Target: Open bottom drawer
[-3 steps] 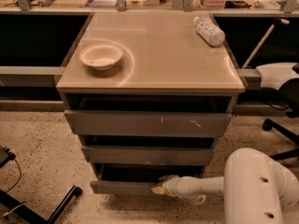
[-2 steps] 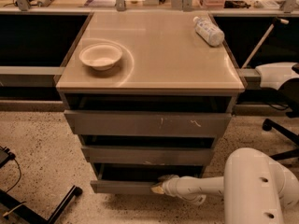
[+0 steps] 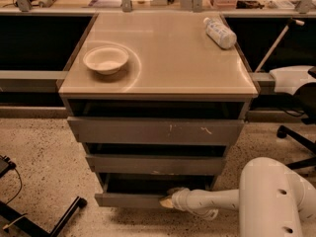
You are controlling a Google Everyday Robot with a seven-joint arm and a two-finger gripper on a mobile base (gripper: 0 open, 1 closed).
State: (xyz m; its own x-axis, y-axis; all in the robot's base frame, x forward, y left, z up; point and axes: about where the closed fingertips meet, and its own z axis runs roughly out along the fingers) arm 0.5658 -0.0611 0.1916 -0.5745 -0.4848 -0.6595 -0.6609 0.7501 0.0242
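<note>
The bottom drawer (image 3: 126,199) is the lowest of three grey fronts on the cabinet. It stands pulled out a little, with a dark gap above its front. My white arm reaches in from the lower right. My gripper (image 3: 167,201) is at the top edge of the bottom drawer's front, near its right half. The top drawer (image 3: 148,131) has white scratches. The middle drawer (image 3: 148,165) sits between them, also slightly out.
A white bowl (image 3: 105,59) and a lying plastic bottle (image 3: 219,32) rest on the cabinet's beige top (image 3: 173,68). An office chair base (image 3: 296,137) stands at the right. Black stand legs (image 3: 44,221) lie on the speckled floor at the lower left.
</note>
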